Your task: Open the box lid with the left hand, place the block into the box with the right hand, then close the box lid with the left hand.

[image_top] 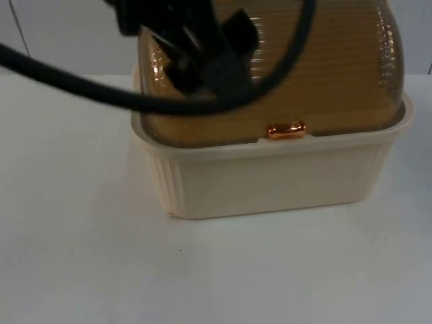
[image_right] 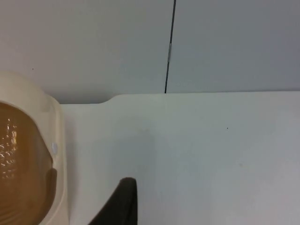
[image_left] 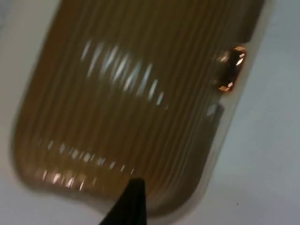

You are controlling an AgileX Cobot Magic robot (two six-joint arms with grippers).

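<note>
The cream box (image_top: 270, 179) sits mid-bench, its amber ribbed lid (image_top: 324, 74) shut. The left gripper (image_top: 202, 64) hovers over the lid's left side; its jaws cannot be read. The lid looks light, stiff, probably slick (lift at the copper latch (image_top: 286, 130)). The right gripper (image_right: 123, 206) waits to the box's right.

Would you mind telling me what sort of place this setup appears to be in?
Probably a robot lab bench: a bare white table ending at a grey partition wall, with a lidded cream box as the lone prop and the left arm over its amber lid.
</note>
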